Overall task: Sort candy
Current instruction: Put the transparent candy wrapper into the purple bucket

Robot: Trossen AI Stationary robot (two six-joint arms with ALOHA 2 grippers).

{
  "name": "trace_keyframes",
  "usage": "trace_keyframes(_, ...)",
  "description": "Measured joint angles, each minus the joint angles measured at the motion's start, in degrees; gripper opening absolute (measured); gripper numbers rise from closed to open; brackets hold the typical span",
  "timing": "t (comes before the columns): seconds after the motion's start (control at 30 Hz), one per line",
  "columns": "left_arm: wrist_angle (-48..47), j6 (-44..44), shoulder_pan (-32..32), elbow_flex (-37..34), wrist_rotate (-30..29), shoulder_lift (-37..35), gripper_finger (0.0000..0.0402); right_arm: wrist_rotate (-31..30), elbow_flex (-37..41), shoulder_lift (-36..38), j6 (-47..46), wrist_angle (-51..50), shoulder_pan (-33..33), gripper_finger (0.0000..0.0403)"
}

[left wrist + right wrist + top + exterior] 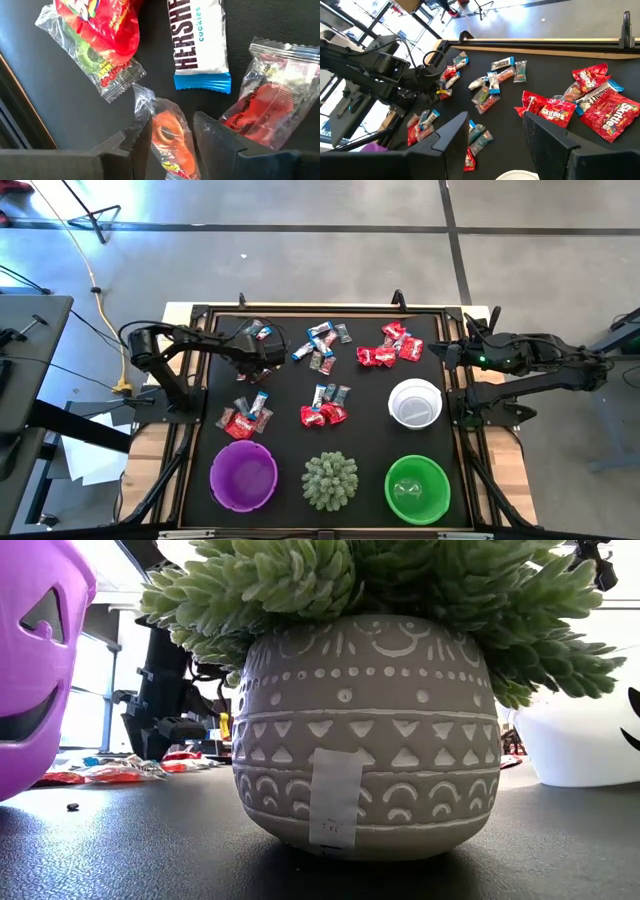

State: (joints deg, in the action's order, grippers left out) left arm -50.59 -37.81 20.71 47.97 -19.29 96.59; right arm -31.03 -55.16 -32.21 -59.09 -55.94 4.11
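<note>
Left end effector (167, 145) is down over the far-left cluster of small shiny wrapped candy (258, 333) on the black bench (365, 395), fingers apart, straddling a clear-wrapped orange ring sweet (172, 142) whose long axis runs between them. Beside it lies a white-and-blue bar (197, 42) reading "HERSHEY'S cookies", lengthwise away from the fingers. Right end effector (492, 137) waits at the far right, fingers apart, to the right of the red "Skittles" packets (555, 112). More candy is scattered across the bench's far half.
</note>
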Motion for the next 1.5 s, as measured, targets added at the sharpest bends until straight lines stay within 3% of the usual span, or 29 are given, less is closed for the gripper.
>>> trace_keyframes(0.2, -0.02, -0.88, -0.02, 0.04, 0.32, 1.26, 0.0116, 0.00, 0.04, -0.02, -0.44, 0.00, 0.00, 0.0183)
trace_keyframes(0.47, -0.63, -4.04, 0.03, -0.19, 0.53, 0.85, 0.0008, 0.00, 0.04, -0.02, -0.44, -0.02, 0.01, 0.0183)
trace_keyframes(0.67, -2.76, -4.72, -0.13, -0.40, 1.10, -1.61, 0.0003, 0.00, 0.04, -0.04, -0.44, -0.02, 0.00, 0.0183)
trace_keyframes(0.97, -7.68, -6.71, -1.59, 1.69, 4.31, -11.79, 0.0001, 0.00, 0.04, -0.04, 0.03, -0.41, 0.00, 0.0183)
trace_keyframes(1.13, -11.92, -6.66, -5.11, 7.06, 11.02, -17.73, 0.0000, 0.00, 0.04, -0.04, 0.02, -0.82, 0.00, 0.0183)
trace_keyframes(1.5, -21.04, -12.14, -18.35, 24.84, 14.48, -23.02, 0.0000, 1.48, 0.04, -0.04, 1.10, -2.64, -0.01, 0.0183)
